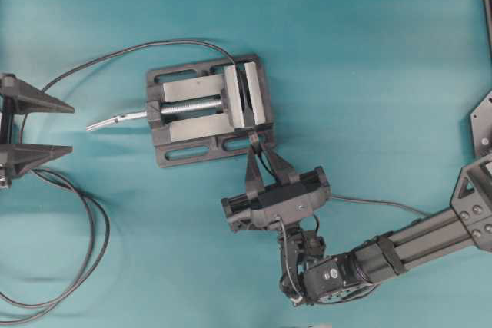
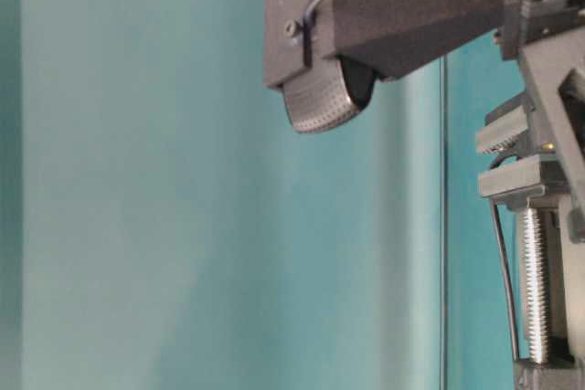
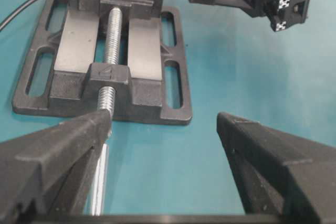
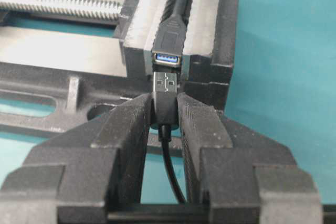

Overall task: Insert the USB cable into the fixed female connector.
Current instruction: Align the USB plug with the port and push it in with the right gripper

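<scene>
Two ridged black fingers (image 4: 131,129) of my right claw (image 4: 166,109) pinch the USB cable (image 4: 166,94) by its dark plug, silver tip just short of the fixed female connector (image 4: 169,43). That blue-tongued socket sits clamped in the rough grey cast vise (image 4: 210,35). My left claw (image 3: 163,145) hangs wide open and empty, beside the vise's threaded screw (image 3: 112,35).

The vise (image 3: 110,85) looks like rough-cast dark grey metal, its jaw faces cross-hatched and its threaded screw (image 3: 112,35) and handle (image 1: 115,120) bright, glossy steel. The right tool (image 4: 167,124) and left tool (image 3: 163,171) are matt black plastic with fine ridged layer lines, and the USB cable (image 4: 166,95) has a smooth black plastic plug with a silver metal tip. The fixed female connector (image 4: 169,40) is semi-gloss black plastic with a blue insert; the counter (image 1: 369,51) is smooth matt teal.
</scene>
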Motion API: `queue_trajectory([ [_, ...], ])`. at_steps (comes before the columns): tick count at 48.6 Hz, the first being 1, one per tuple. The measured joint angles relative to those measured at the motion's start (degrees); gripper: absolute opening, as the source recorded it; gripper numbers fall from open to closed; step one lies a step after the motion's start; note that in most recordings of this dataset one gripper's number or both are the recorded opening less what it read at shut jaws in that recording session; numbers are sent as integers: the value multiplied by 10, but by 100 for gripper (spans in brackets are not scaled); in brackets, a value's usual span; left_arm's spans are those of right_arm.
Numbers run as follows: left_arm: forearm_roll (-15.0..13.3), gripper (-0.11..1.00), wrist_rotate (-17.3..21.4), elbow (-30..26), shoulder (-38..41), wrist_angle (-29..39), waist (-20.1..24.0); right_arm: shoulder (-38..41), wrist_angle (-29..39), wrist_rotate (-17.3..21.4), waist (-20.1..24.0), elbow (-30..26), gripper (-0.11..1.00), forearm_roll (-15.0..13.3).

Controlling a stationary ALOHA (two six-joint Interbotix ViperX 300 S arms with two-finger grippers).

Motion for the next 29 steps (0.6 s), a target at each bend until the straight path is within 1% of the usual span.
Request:
queue_trajectory([
  [17, -1, 100, 0, 0, 0, 1, 0, 0, 1, 1, -10, -2, 21, 0],
  [29, 0, 100, 0, 0, 0, 0, 0, 1, 14, 0, -14, -3, 21, 0],
])
